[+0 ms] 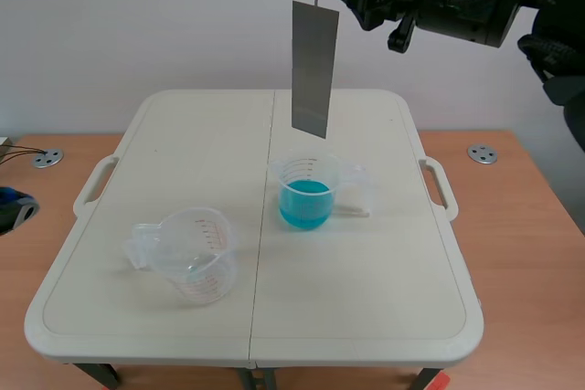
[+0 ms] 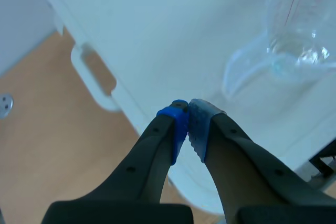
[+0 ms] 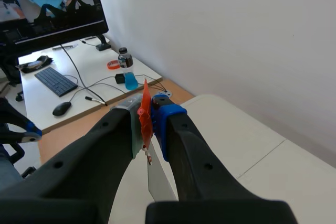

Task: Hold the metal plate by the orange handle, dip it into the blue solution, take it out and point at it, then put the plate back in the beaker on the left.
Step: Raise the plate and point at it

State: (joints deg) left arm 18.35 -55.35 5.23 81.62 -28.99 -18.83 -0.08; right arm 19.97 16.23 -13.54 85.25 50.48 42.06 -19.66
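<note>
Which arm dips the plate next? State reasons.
Right. The right gripper is shut on the orange handle, the metal plate hanging above the blue solution; the left gripper is shut, empty.

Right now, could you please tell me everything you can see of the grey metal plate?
The flat grey rectangular metal plate hangs upright, slightly tilted, in the air above the clear plastic beaker of blue solution, clear of it. A small orange handle at its top end is pinched between the right gripper's fingers; nothing else touches it. Its surface looks plain and dull.
</note>
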